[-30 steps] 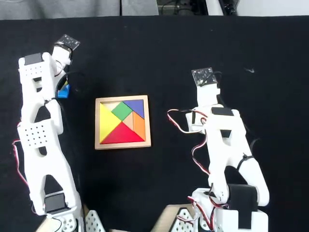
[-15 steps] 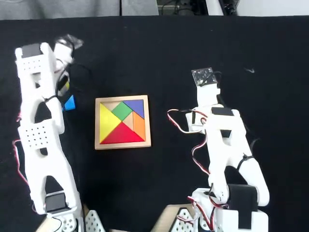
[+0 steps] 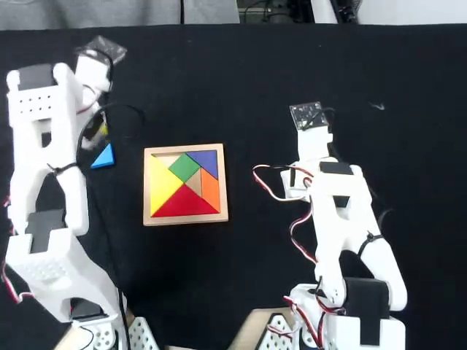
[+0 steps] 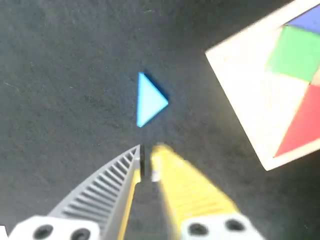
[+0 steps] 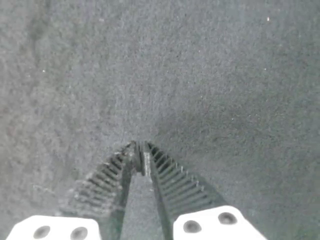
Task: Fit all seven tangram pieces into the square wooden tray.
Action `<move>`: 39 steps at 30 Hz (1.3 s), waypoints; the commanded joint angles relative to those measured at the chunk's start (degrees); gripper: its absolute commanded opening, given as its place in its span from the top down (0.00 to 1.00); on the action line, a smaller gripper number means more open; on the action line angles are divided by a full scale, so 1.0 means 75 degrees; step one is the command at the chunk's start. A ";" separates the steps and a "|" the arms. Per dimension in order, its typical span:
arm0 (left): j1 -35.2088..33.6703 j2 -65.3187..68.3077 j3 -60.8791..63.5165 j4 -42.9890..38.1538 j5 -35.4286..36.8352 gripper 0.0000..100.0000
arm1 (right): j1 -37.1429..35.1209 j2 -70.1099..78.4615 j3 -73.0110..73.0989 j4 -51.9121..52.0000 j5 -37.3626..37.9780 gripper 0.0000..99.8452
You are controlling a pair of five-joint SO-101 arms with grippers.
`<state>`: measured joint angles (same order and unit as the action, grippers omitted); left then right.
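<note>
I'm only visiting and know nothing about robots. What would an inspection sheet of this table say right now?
Surface: black cloth table.
Job's things: square wooden tray holds coloured pieces, bare wood at one corner; light blue triangle lies on the cloth outside it.
Clutter: one small pale speck.
Grippers: left gripper shut, empty, just short of the triangle; right gripper shut over bare cloth.
Cables: red and white wires loop beside the right arm.
Surroundings: grey backdrop behind the table.
</note>
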<state>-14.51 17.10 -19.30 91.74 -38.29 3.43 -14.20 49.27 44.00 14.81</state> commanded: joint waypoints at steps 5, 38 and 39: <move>-0.0217 -0.0035 0.2010 -0.2309 -0.0270 0.63 | -0.0117 -0.0041 -0.0123 -0.0082 0.0070 0.99; -0.0252 0.2450 0.0486 -0.3024 -0.0914 0.74 | -0.0117 -0.0041 -0.0123 -0.0117 0.0070 0.99; -0.0252 0.2450 0.0510 -0.3024 -0.0926 0.74 | -0.0117 -0.0041 -0.0123 -0.0117 0.0070 0.99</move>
<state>-16.97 35.82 -13.05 68.62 -44.88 3.43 -14.20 49.27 44.00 14.81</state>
